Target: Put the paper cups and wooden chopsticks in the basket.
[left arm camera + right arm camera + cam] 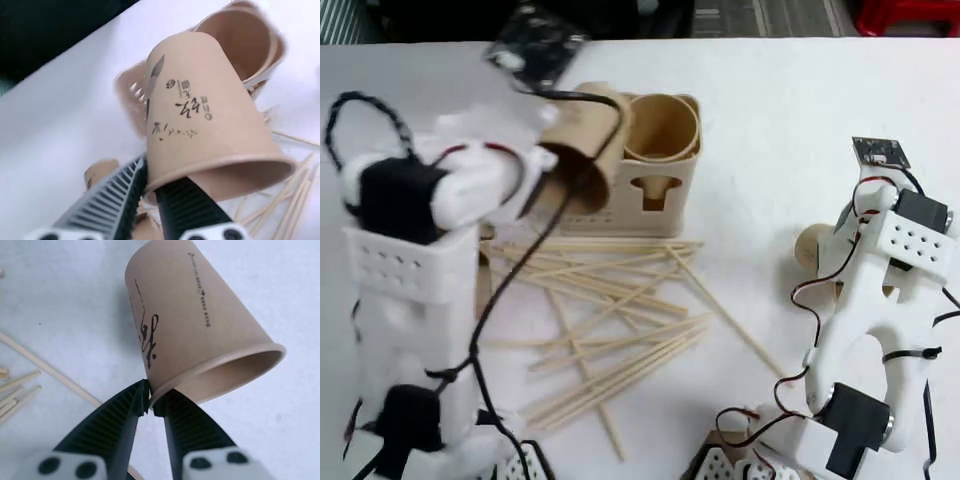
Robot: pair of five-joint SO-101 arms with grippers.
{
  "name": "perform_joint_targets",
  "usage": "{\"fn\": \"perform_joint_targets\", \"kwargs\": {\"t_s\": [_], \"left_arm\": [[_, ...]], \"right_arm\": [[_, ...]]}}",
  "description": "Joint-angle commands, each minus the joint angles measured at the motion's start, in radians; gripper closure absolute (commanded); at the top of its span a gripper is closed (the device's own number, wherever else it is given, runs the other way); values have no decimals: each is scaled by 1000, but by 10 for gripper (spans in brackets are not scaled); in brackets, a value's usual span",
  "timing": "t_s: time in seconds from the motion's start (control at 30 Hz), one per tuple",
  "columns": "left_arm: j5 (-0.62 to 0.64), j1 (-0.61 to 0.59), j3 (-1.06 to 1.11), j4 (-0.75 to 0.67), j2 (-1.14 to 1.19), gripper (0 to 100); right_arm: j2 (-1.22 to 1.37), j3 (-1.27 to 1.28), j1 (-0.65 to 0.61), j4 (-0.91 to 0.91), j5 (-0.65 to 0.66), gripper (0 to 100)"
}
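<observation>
My left gripper (150, 176) is shut on the rim of a brown paper cup (200, 115), held tilted above the table. In the high view this cup (582, 140) hangs at the left side of the tan basket (655, 195), overlapping its left compartment. Another cup (662, 125) stands inside the basket's right compartment. My right gripper (151, 397) is shut on the rim of a second paper cup (200, 325), which sits low over the table at the right (810, 247). Several wooden chopsticks (610, 310) lie scattered in front of the basket.
A brown cup-like shape (98, 173) lies on the table below the left gripper, partly hidden. Loose chopsticks (45, 371) reach toward the right arm. The white table (770, 120) has bare room to the right of the basket.
</observation>
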Motion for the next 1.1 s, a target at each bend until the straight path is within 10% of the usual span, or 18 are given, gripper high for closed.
{"fn": "perform_joint_targets", "kwargs": {"t_s": [0.0, 0.27, 0.53, 1.07], "left_arm": [[9, 116, -118, -6, 74, 977], [9, 133, -229, -11, 255, 955], [176, 130, -285, -80, 274, 704], [287, 127, -293, -407, 369, 721]], "right_arm": [[-2, -26, 4, 10, 9, 978], [-2, 0, 4, 5, 11, 978], [-10, 17, 1, 4, 11, 978], [-12, 12, 2, 5, 11, 978]]}}
